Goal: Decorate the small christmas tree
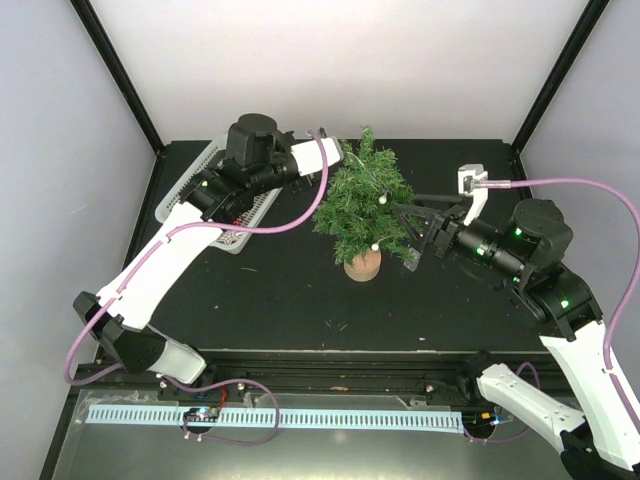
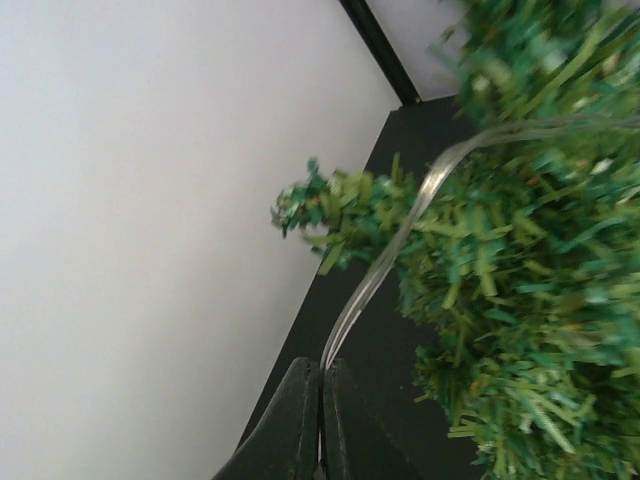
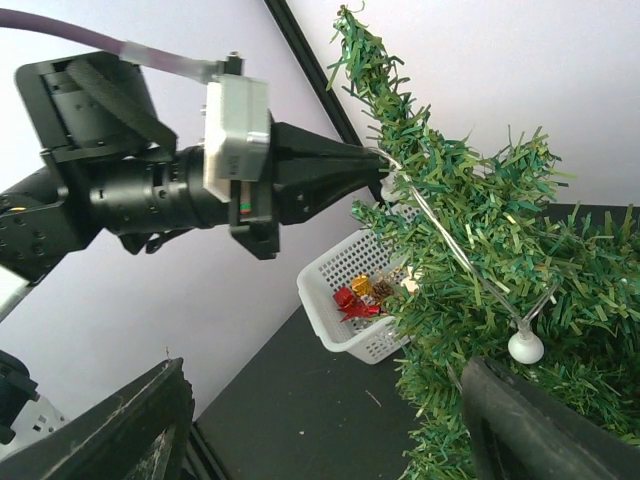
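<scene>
Fingers (image 3: 540,430) of right gripper (image 1: 406,236) wide, just beside small christmas tree (image 1: 360,200).

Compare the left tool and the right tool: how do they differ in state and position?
The left tool is shut, pinching a clear strand; the right tool stands open, gripping nothing. The left tool is by the upper branches of the small christmas tree; the right tool sits beside its middle branches. Both point at the tree.

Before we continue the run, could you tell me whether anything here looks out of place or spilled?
Nothing serious. The small christmas tree stands on its base and the white basket sits level with ornaments inside. Only a few tiny bits, perhaps shed needles, lie on the table in front of it.
</scene>
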Controlling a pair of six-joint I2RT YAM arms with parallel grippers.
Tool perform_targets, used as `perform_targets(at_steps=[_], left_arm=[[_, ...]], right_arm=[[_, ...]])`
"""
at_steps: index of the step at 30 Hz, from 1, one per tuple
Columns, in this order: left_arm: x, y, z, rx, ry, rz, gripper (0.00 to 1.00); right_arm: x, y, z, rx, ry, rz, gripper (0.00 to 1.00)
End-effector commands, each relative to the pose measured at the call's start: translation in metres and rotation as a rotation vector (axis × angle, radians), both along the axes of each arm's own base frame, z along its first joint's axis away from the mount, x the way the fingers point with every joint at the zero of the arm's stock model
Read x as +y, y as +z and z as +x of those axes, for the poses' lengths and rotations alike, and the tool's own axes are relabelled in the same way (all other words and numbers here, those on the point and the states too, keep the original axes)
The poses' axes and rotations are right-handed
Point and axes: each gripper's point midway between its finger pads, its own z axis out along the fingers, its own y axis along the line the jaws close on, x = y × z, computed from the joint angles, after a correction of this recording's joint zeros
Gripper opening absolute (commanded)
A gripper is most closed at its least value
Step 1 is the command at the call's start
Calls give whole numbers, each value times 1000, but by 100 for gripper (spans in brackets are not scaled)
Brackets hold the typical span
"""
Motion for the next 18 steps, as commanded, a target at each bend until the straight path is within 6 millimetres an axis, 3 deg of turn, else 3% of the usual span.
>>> perform_targets(at_steps=[1,18], left_arm=[[1,14,16,-46,16,-24,1],[-7,-49,12,133,-37,-35,2]], right_arm=[[-2,2,-2,-22,-6,-9,74],[-1,1,1,-27,-10,-27,74]])
